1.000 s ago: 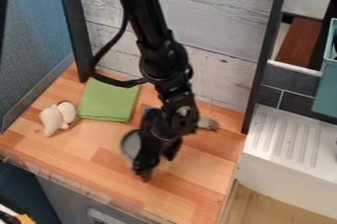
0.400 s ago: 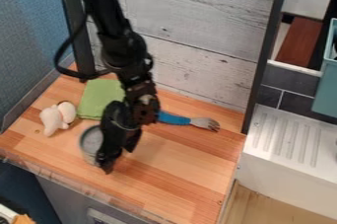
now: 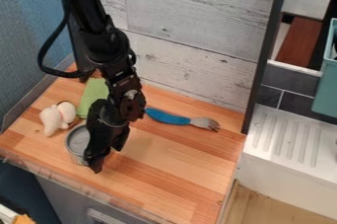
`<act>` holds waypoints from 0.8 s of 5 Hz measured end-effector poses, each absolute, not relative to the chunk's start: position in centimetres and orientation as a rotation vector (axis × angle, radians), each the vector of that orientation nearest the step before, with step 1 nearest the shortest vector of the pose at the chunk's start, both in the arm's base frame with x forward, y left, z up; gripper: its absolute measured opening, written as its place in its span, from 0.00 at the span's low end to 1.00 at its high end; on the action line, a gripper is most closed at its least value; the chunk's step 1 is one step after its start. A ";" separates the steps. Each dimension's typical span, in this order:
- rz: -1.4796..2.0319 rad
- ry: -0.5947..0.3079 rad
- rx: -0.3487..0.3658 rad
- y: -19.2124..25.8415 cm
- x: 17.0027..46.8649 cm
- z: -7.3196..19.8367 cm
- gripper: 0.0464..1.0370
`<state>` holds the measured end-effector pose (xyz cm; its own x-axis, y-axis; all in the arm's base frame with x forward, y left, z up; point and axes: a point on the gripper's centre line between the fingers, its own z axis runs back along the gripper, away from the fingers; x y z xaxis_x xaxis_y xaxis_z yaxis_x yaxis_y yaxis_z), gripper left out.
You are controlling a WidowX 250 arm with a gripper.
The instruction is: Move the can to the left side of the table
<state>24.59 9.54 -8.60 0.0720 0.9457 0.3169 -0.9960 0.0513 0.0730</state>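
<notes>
Nearest: 1 wood-topped tbl; front edge runs slantwise across lower L of view. Just in from it, L part of tbl: 1 open-topped metal can, upright, some wood btwn it & front edge. Right up by can's R side, partly over it: 1 blk gripper, 2 fingers, wide apart, tips pointing down; can is outside the gap. Can't tell if they touch. Lots of tabletop R of gripper, out to R edge.

Bit farther, L of can: 1 wht plush toy, near, leaving little room that side. R of arm: 1 blue-handled fork, tines toward R edge. Behind can: 1 grn cloth, flat, partly hidden by arm. Off tbl, R: 1 wht ridged drainboard, 1 teal bin. Back: gray plank wall.
</notes>
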 end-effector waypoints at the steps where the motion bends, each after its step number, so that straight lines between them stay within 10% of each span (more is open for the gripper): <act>1: 1.441 -0.227 0.264 8.3 25.4 -7.2 0.96; 4: 1.362 -0.327 0.159 7.3 25.6 -1.1 0.96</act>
